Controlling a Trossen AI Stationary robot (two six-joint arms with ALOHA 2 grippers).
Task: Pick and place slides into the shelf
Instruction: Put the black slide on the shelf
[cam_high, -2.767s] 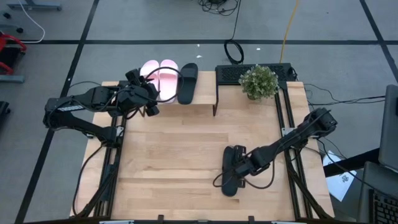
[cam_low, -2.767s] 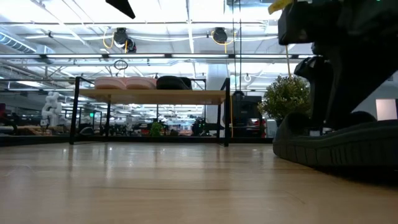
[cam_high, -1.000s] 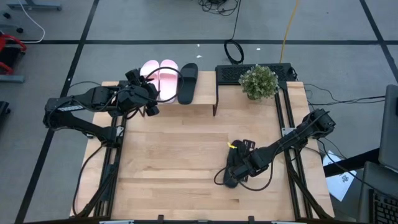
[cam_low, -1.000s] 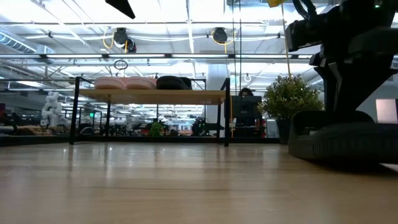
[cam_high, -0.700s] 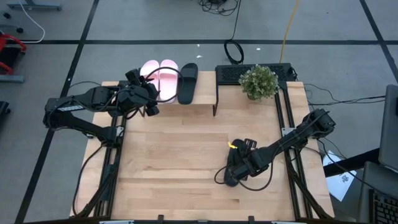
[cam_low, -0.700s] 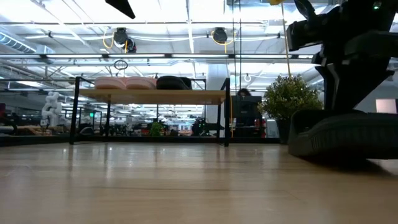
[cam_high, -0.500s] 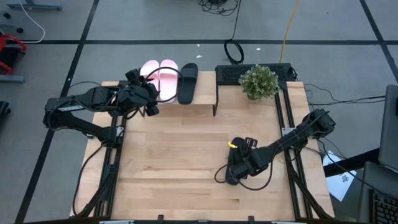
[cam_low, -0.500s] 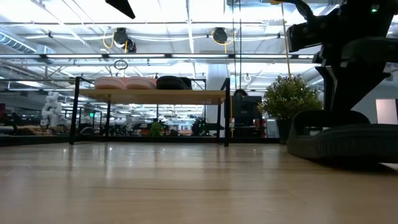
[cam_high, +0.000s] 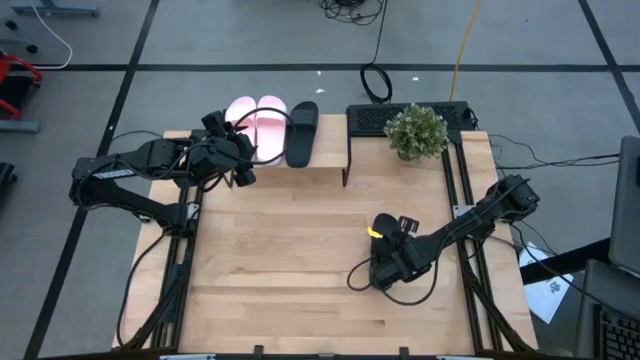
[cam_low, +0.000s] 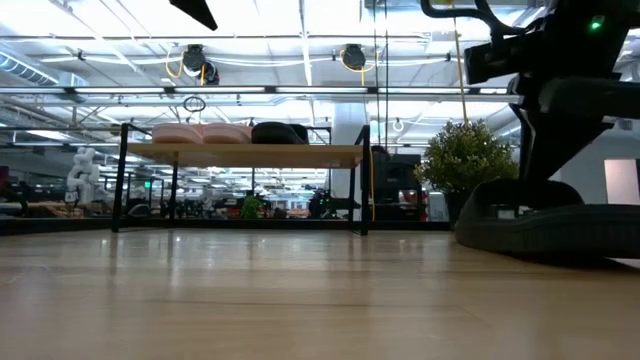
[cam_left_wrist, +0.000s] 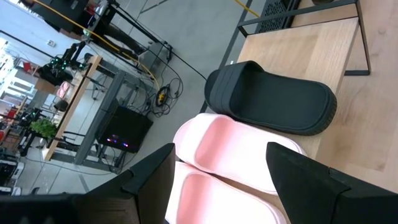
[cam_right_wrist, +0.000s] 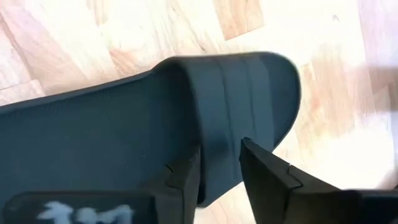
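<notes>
The shelf stands at the table's far edge. On its top board lie two light pink slides and one black slide, soles down, side by side. My left gripper hangs open by the shelf's left end, over the pink slides and touching nothing. My right gripper is over the right middle of the table, shut on the second black slide. In the low view this slide sits level under the arm. My right gripper pinches the black slide by the side of its wide strap, one finger over the footbed and the other outside the strap. The fingers come from above. The slide stays level, seemingly just off the table.
A potted plant stands at the far right corner beside a black grid tray, right of the shelf. The shelf's right part has bare board next to the black slide. Bare tabletop lies between the arms.
My right gripper has carried the black slide a little toward the far edge and slightly right, staying shut on it. The slide, earlier tipped with one end on the table, now hangs level. My left arm has kept still.
</notes>
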